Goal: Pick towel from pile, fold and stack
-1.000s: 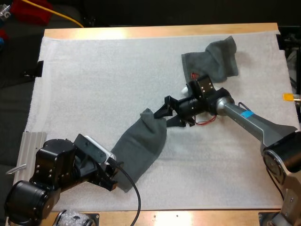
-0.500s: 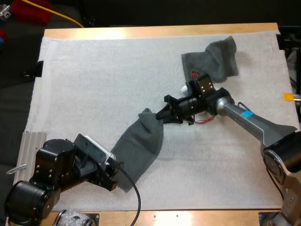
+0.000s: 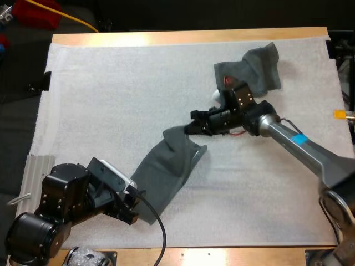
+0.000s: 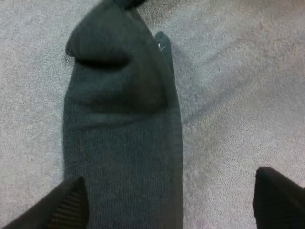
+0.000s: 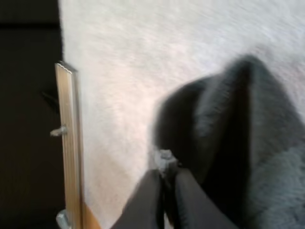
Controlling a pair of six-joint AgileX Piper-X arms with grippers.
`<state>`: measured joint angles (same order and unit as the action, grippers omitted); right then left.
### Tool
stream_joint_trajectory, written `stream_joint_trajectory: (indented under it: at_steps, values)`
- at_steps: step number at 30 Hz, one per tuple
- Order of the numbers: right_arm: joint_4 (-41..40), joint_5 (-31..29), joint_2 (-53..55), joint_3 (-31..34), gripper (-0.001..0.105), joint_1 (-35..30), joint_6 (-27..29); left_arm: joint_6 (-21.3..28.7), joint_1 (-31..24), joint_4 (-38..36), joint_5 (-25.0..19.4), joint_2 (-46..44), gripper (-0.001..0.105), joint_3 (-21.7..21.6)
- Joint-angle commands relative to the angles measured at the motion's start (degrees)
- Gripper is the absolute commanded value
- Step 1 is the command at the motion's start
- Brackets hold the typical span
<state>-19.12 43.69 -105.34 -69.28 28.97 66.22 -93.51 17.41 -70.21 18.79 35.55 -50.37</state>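
Lifted now, the towel (image 3: 163, 172) corner is clamped in right jaws — left jaws apart.

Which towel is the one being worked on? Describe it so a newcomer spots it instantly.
Start at the white mat and look to its middle. A long dark grey-green towel runs diagonally there, its near end at the open left gripper and its far corner pinched by the right gripper. Unlike the crumpled towel bunched near the mat's far right corner, it lies stretched out and is held.
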Motion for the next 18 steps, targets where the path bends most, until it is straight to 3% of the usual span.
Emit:
stream_joint_trajectory:
  at_steps: [1,11,18]
  values:
    - [0.5,-1.8,2.1,-0.1,0.000,-0.1,1.8,-0.4,0.2,-0.2,-0.2,-0.1,0.069,-0.6]
    - [0.4,-9.9,12.5,-1.6,0.000,0.0,4.6,-0.4,0.2,-0.2,-0.2,-0.1,0.069,-0.6]
    - [-4.7,-13.1,17.6,-9.2,0.000,1.6,8.5,-0.4,0.2,-0.2,-0.2,-0.1,0.069,-0.6]
